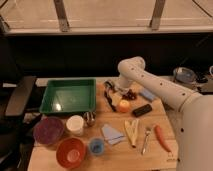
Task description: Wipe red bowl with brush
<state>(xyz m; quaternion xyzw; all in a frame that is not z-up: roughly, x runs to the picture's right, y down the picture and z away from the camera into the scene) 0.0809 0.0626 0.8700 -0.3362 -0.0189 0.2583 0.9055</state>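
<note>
The red bowl stands at the front left of the wooden table, upright and empty. My gripper hangs at the end of the white arm, just right of the green tray, low over the table's back middle. A slim dark thing, the brush, lies under the gripper and runs toward the orange fruit. The gripper is far behind the red bowl and to its right.
A green tray sits back left. A purple bowl, white cup and blue cup crowd the red bowl. An orange fruit, black block, blue cloth, fork and carrot lie to the right.
</note>
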